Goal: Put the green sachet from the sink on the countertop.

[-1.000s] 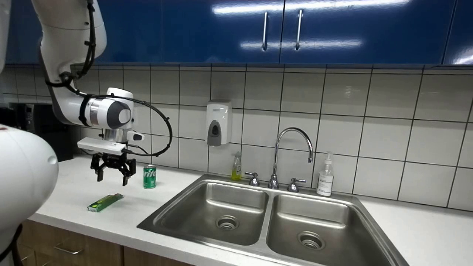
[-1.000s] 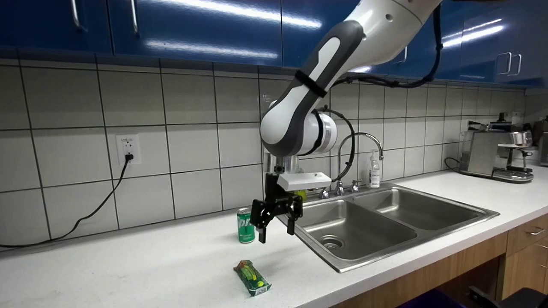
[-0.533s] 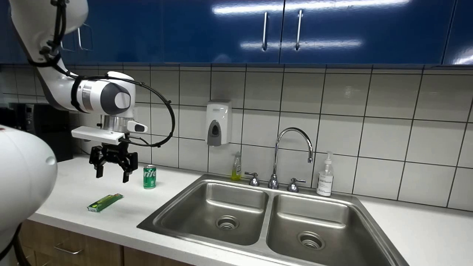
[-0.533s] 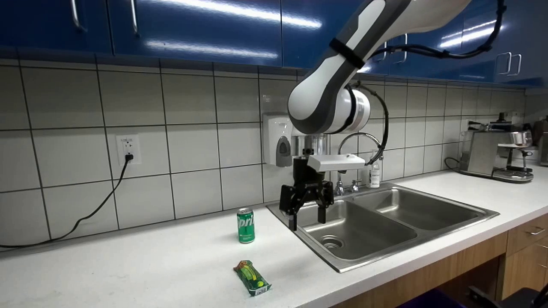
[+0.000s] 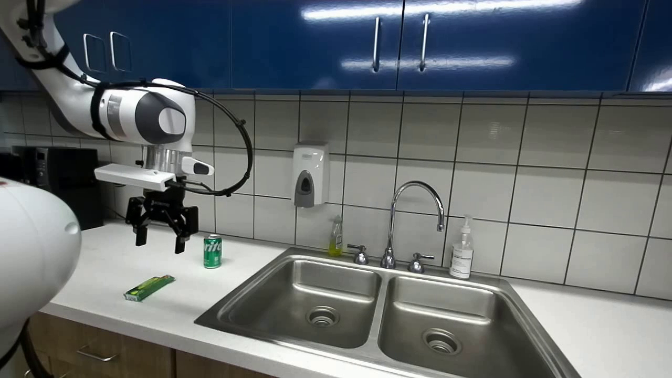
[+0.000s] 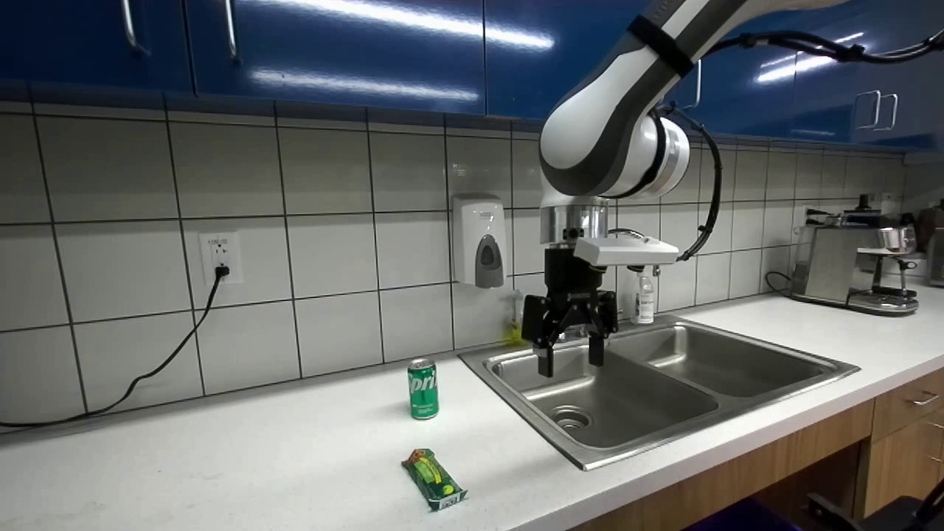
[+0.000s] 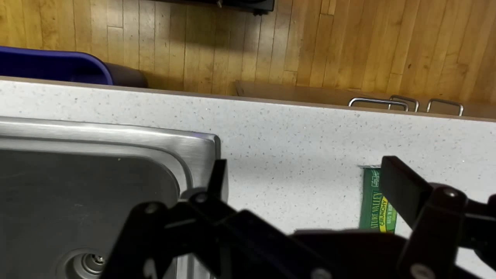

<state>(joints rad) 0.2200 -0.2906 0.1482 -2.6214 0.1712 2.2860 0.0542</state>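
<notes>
The green sachet (image 5: 149, 287) lies flat on the off-white countertop (image 5: 89, 273), left of the sink (image 5: 379, 317) in both exterior views; it also shows there (image 6: 434, 479). Nothing holds it. In the wrist view the sachet (image 7: 370, 209) is partly hidden behind the right finger and the gripper body. My gripper (image 5: 160, 244) is open and empty, high above the counter and well apart from the sachet. In an exterior view the gripper (image 6: 571, 360) appears in front of the left basin. Both sink basins show only bare steel and drains.
A green soda can (image 5: 212, 251) stands upright behind the sachet. A yellow-green soap bottle (image 5: 336, 239), the gooseneck faucet (image 5: 392, 226) and a white pump bottle (image 5: 462, 254) stand behind the sink. A soap dispenser (image 5: 311, 173) is on the wall. A blue bin (image 7: 58, 66) stands below the counter.
My gripper has risen and moved away from the sachet, to the right in an exterior view, toward the sink. It stays open. The sachet and can have not moved.
</notes>
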